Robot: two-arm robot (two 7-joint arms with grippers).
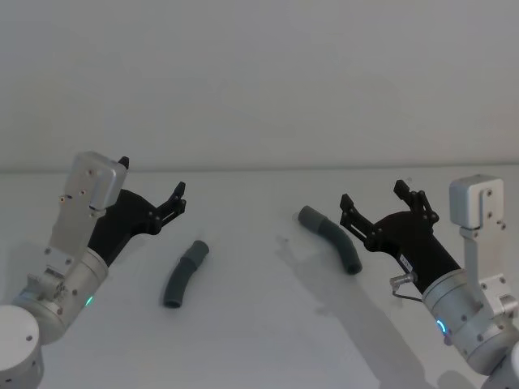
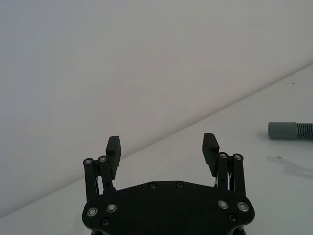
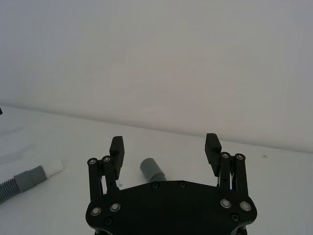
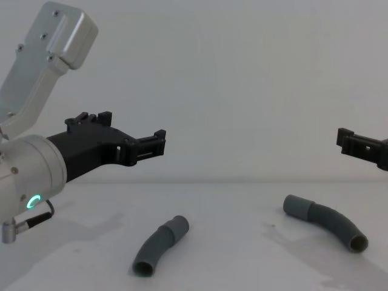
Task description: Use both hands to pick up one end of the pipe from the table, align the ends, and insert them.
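Starting on the left: my left tool hangs above the bench, well clear of it, with both fingers spread wide and nothing between them. The chest view has the left tool coming in from the left edge, a green ring light glowing on its wrist. From the left wrist view, the left tool is gaping, fingers apart, with bare bench beyond.

Just past it, towards the middle, the left pipe piece lies flat on the bench, curved, one cuff towards me and the other pointing away. The chest view shows the left pipe piece lying below and a little ahead of the left tool, untouched.

Further right, well apart from the first, the right pipe piece also lies on the bench, arched, and again in the chest view.

My right tool hovers just beside that piece, on its right, fingers wide open and empty. In the right wrist view, the right tool frames a grey cuff lying on the bench below the gap. Off to one side is a cuff with a white tip; it's probably the left piece's far end, but I can't be sure from here.
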